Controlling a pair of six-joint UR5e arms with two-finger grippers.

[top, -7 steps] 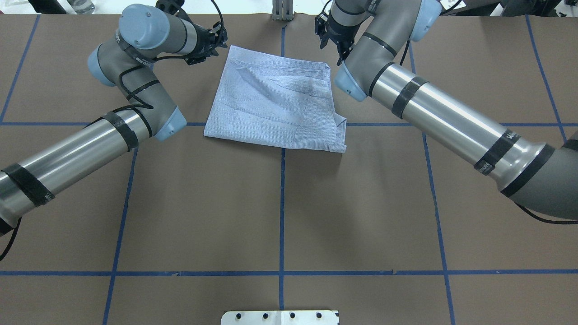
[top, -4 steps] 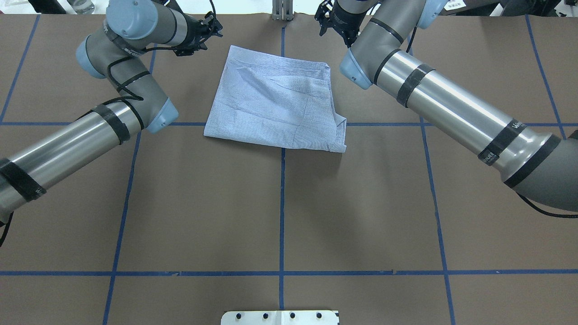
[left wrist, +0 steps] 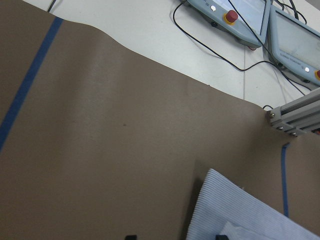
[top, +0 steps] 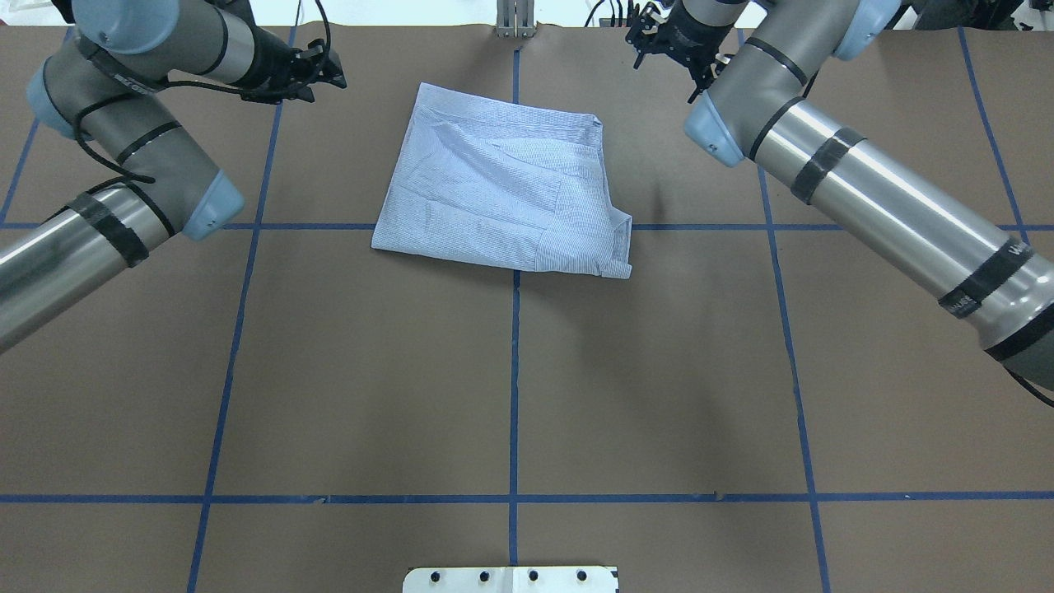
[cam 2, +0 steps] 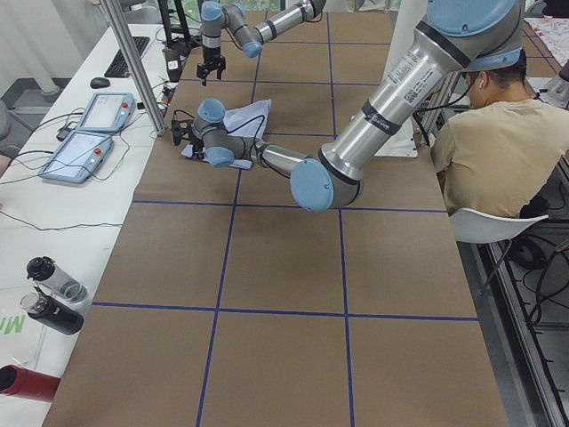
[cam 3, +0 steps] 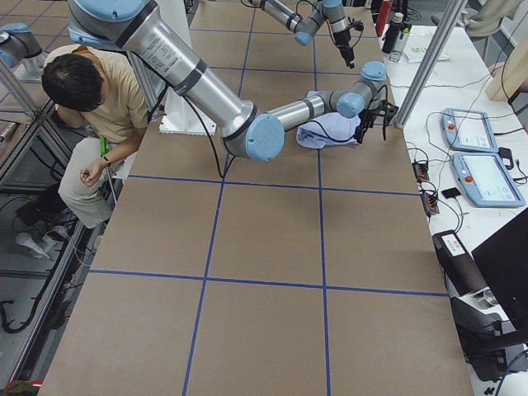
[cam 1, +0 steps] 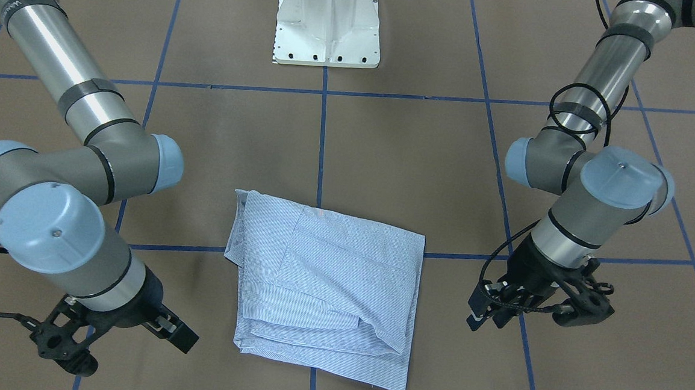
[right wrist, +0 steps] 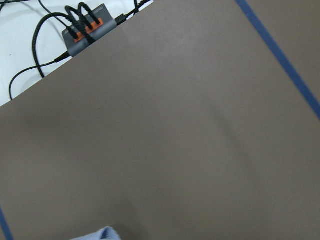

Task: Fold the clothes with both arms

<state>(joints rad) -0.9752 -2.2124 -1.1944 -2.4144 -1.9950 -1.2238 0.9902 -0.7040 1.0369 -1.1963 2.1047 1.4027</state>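
Brown-papered table [top: 370, 371], gridded in blue tape, with a white base plate [top: 510, 579] at the near edge. Beyond the middle, straddling the far cross line of tape: striped blue shirt [top: 502, 185], folded down to a rough, slightly skewed rectangle, flat on the paper, with a lumpy corner at near right. Touched by neither arm.

Farther still, flanking the shirt's far corners and well apart from it: left gripper [top: 323, 77] to the left, right gripper [cam 1: 185, 339] to the right, both above the table close to its far edge, holding nothing. Left jaws partly open, judging by two fingertips [left wrist: 131, 237] set apart at the bottom of its wrist view, over paper and the shirt's far-left corner. Right jaws: spread wide, with no fingertip in its own wrist view. Past the far edge, control consoles [left wrist: 235, 15] and cables on a white bench.

Looks like the arms drawing away after a completed fold, cloth let go. Next, probably, either one more halving, calling for both grippers to drop onto matching corners, pinch every layer and carry them over together, or simply moving farther clear without snagging the pile.
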